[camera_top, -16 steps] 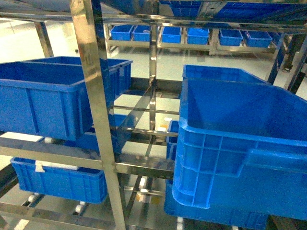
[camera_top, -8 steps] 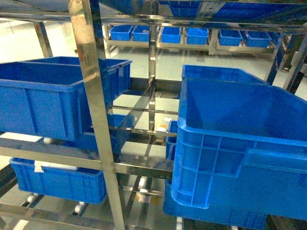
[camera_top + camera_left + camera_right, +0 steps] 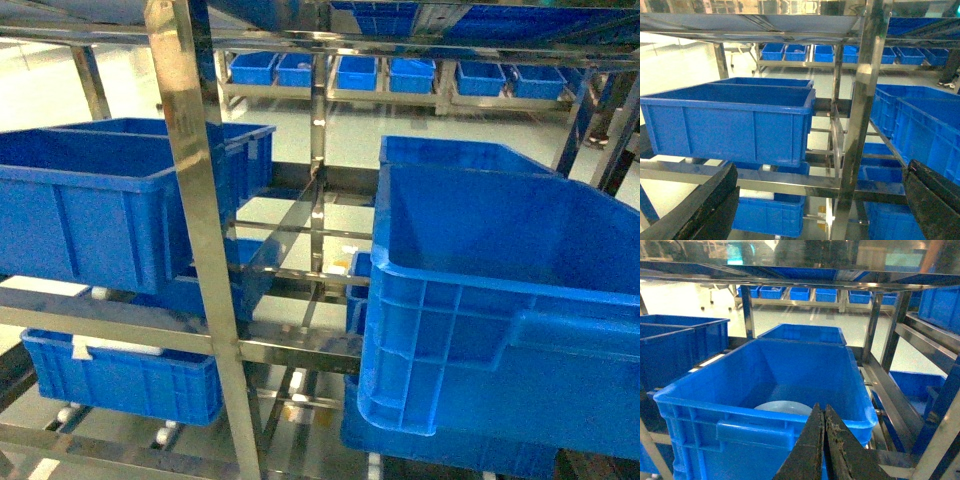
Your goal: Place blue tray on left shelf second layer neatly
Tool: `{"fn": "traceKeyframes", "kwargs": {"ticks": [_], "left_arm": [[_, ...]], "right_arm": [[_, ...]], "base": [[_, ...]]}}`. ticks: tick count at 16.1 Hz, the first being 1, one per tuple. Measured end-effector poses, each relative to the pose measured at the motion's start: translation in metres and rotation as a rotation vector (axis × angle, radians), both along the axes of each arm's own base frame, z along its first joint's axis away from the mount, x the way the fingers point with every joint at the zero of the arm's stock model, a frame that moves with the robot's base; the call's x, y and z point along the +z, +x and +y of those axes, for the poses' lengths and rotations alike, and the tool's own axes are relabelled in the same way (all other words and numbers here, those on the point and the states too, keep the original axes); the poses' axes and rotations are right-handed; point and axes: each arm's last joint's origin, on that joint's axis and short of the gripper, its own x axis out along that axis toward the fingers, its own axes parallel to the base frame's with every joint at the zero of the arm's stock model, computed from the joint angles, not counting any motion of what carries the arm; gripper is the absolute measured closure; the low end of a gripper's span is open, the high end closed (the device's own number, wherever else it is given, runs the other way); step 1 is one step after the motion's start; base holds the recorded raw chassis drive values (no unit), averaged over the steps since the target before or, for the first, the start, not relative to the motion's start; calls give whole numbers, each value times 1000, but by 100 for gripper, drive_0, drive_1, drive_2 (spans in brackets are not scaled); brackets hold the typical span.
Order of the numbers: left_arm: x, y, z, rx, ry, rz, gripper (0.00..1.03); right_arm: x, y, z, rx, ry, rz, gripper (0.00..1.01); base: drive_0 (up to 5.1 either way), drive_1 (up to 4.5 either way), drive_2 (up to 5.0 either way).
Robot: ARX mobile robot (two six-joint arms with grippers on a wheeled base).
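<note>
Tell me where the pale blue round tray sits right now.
In the right wrist view, the pale blue round tray lies on the floor of the big blue plastic crate on the right shelf, just beyond the shut right gripper.

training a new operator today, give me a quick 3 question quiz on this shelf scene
1. True or false: the blue tray already lies on the left shelf's second layer.
2. Which of the fingers are spread wide: those of the left gripper or the right gripper?
3. Multiple choice: the pale tray sits inside A) the near right crate, B) the left crate, C) a crate on the far rack.

Key
1. False; it lies on the floor of a crate on the right.
2. The left; the right fingers are pressed together, holding nothing.
3. A
</note>
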Motion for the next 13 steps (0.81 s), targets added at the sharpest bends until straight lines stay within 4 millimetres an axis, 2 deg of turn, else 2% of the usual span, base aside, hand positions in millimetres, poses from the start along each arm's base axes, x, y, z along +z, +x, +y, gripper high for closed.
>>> {"fn": "traceKeyframes", "kwargs": {"ticks": [13], "left_arm": [[0,0,0,2,0,-1,5]], "right_arm": [[-12,-25,0,-1,0,-2,99]], "base": [[0,0,0]]}}
